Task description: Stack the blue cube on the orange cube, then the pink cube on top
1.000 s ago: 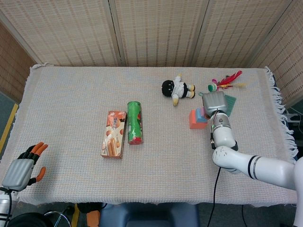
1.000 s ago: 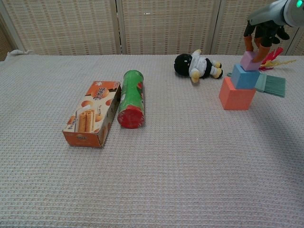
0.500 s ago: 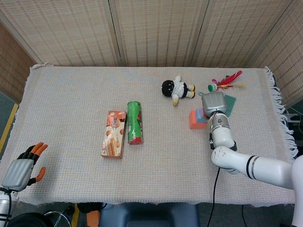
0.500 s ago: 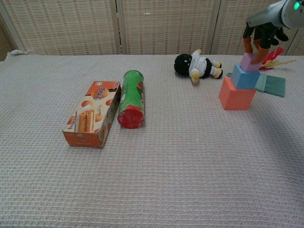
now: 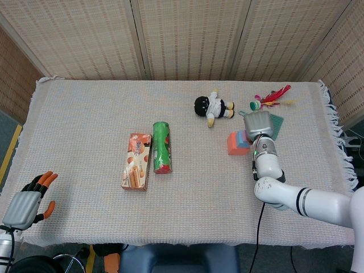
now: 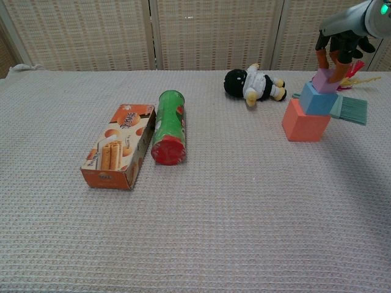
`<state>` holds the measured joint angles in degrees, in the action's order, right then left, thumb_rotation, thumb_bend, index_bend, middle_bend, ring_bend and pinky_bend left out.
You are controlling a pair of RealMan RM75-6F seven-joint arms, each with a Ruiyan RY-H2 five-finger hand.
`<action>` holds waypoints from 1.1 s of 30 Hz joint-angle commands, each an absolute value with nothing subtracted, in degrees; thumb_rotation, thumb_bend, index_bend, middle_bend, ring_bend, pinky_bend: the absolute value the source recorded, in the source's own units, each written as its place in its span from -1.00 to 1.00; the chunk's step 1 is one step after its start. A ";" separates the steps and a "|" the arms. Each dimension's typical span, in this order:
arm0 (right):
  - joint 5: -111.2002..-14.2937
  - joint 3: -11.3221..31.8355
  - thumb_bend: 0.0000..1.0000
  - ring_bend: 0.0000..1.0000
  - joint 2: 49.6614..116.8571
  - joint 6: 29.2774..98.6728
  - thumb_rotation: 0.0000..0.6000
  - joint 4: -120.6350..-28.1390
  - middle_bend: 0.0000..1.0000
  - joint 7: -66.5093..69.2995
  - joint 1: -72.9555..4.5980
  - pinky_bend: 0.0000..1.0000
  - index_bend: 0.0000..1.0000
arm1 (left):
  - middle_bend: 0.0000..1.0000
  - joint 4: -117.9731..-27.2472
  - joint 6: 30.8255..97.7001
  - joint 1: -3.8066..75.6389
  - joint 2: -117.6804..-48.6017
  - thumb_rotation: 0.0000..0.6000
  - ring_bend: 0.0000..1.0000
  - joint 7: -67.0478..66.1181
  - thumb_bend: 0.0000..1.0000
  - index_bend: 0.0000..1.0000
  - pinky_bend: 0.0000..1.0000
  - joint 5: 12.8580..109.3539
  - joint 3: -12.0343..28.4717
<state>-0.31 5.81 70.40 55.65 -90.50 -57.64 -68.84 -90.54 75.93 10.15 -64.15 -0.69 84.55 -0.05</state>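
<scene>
In the chest view the orange cube (image 6: pixel 303 123) sits on the cloth at the right. On it rests the blue cube (image 6: pixel 317 100), set off toward its right edge. The pink cube (image 6: pixel 324 80) sits on the blue one, slightly tilted. My right hand (image 6: pixel 339 44) reaches down from above and pinches the pink cube between its fingertips (image 6: pixel 335 68). From the head view, the right hand (image 5: pixel 259 124) covers the pink cube; only the orange cube (image 5: pixel 234 145) and a strip of the blue cube (image 5: pixel 242 137) show. My left hand (image 5: pixel 27 203) hangs open over the table's near left corner.
A teal brush (image 6: pixel 349 109) lies right beside the stack, with a feather toy (image 5: pixel 272 98) behind it. A black-headed doll (image 6: pixel 250 83) lies left of the stack. A green can (image 6: pixel 168 125) and a snack box (image 6: pixel 118 145) lie mid-table.
The right hand and the pink cube have shifted slightly to the right, and the blue cube has nudged right with them. The left hand has not moved.
</scene>
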 commanded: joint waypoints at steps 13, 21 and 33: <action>-0.10 5.76 -0.66 0.42 70.10 55.42 1.00 -90.62 0.32 -57.98 -68.70 0.44 -0.11 | -0.92 -90.53 75.90 10.18 -64.17 1.00 -0.85 -0.57 -0.03 -0.83 -0.51 84.66 -0.11; -0.19 5.92 -0.66 0.42 69.95 55.50 1.00 -90.54 0.32 -57.77 -68.57 0.44 -0.24 | -0.92 -90.34 75.69 10.30 -64.21 1.00 -0.85 -0.43 -0.03 -0.83 -0.51 84.50 -0.03; -2.23 6.75 -0.66 0.42 68.60 55.22 1.00 -91.29 0.32 -55.43 -67.52 0.44 -0.48 | -0.92 -90.43 75.74 10.28 -64.29 1.00 -0.85 -0.67 -0.03 -0.83 -0.51 84.46 -0.05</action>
<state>-1.71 6.46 69.04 55.12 -90.91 -55.99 -67.79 -90.43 75.75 10.27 -64.28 -0.67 84.46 -0.05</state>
